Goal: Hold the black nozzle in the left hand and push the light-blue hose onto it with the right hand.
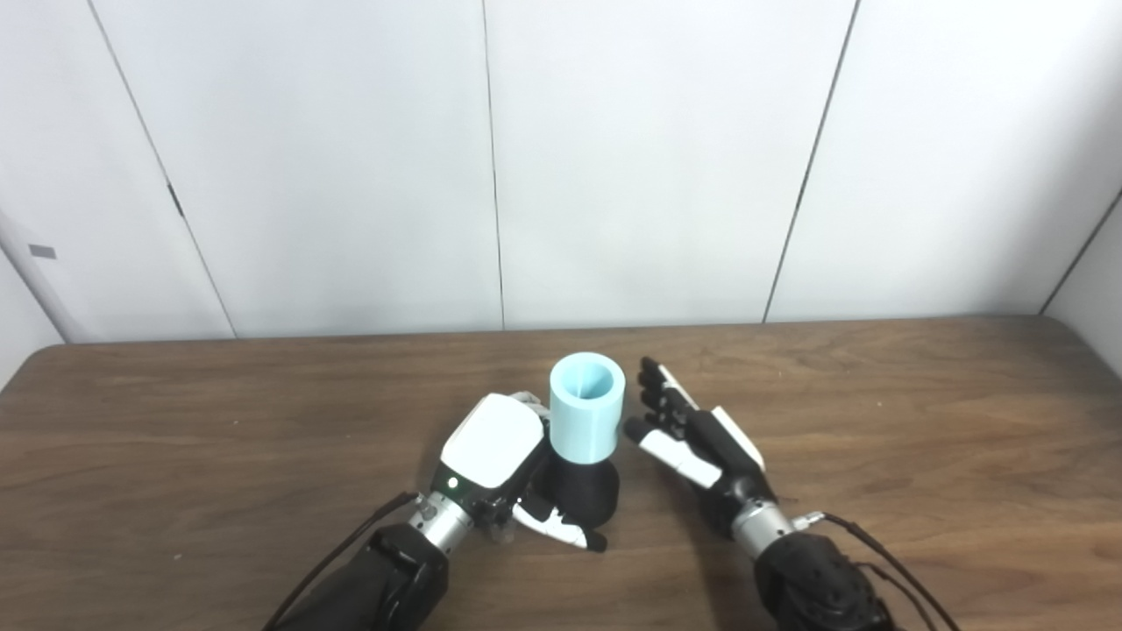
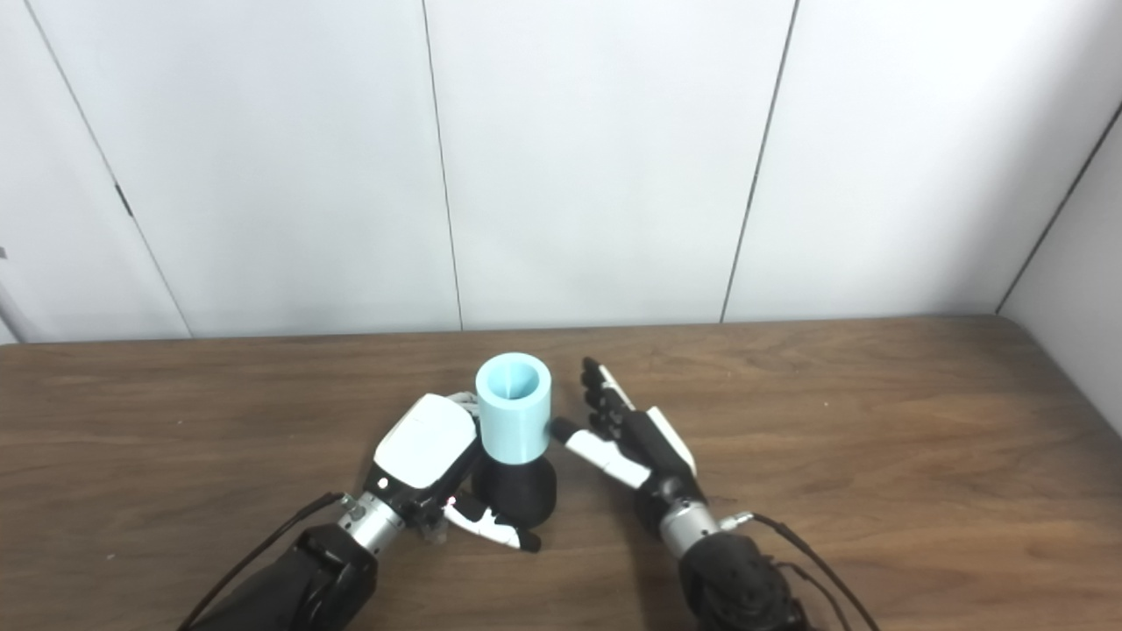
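A black nozzle (image 1: 584, 492) stands upright on the wooden table (image 1: 920, 421), near its middle. A light-blue hose piece (image 1: 586, 419), a short open cylinder, sits on top of the nozzle. My left hand (image 1: 493, 449) is wrapped around the nozzle from the left, thumb across the front of its base and fingers behind it. My right hand (image 1: 694, 436) is just to the right of the hose, open with fingers stretched upward. Its thumb tip is close to the hose's lower edge, and I cannot tell whether it touches.
White wall panels (image 1: 649, 166) rise behind the table's far edge. Bare wood lies to the left and right of both hands. Cables run along both forearms.
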